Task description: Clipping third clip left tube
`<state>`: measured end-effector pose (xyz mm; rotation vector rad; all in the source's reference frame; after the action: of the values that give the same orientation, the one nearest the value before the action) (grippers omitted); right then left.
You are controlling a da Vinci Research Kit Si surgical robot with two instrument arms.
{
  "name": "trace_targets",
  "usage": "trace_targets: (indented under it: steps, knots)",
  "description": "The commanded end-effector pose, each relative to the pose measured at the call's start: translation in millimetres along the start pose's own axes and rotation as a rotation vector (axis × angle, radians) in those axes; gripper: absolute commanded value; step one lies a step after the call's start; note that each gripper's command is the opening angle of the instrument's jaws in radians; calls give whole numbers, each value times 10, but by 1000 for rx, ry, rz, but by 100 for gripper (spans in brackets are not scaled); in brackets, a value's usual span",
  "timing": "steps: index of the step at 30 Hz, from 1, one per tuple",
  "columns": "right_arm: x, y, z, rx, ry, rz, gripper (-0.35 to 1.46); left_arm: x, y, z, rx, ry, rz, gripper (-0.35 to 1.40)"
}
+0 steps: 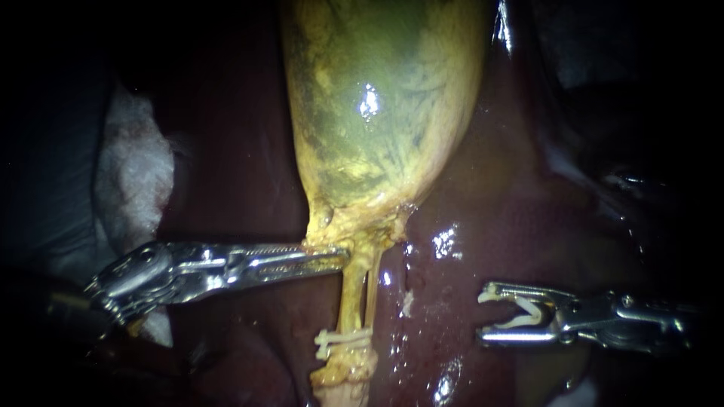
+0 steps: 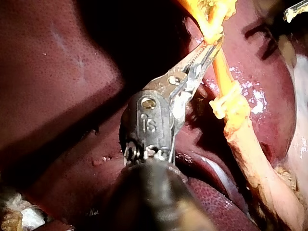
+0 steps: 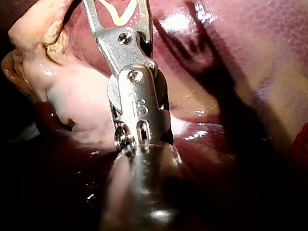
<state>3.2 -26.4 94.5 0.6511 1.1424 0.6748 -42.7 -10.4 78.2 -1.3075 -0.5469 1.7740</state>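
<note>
The yellow-green gallbladder (image 1: 377, 113) hangs in the middle, and two pale tubes run down from its neck. The left tube (image 1: 351, 290) is thicker; a thin one (image 1: 372, 286) lies just to its right. White clips (image 1: 343, 339) cross the tubes low down. My left instrument (image 1: 341, 258) comes in from the left with its jaws shut on yellow tissue at the gallbladder neck (image 2: 211, 36). My right instrument (image 1: 486, 315) sits to the right of the tubes, apart from them. Its jaws stand wide and cradle a white clip (image 1: 524, 313) (image 3: 122, 12).
Dark red liver (image 1: 490, 226) surrounds the gallbladder and lies under both instruments. A white gauze pad (image 1: 132, 173) lies at the left, behind my left instrument's shaft. Wet liver surface fills the gap between the tubes and my right instrument.
</note>
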Motion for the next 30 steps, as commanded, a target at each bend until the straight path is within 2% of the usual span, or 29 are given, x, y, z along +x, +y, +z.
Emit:
trace_targets:
  steps: [1,8,18,24,30]
  knots:
    - [-1,5,-1,-2,-1,-3,49,0,0,0,0,0,0,-35]
    - [-1,4,7,-6,0,-4,49,4,-1,-5,2,0,-2,-35]
    - [-3,3,39,-22,3,-7,49,11,-4,-26,-4,-3,-6,-35]
    - [3,4,66,1,21,30,48,15,-4,-37,-2,-3,-9,-35]
    - [0,2,94,24,24,71,47,19,-5,-47,-5,-4,-11,-35]
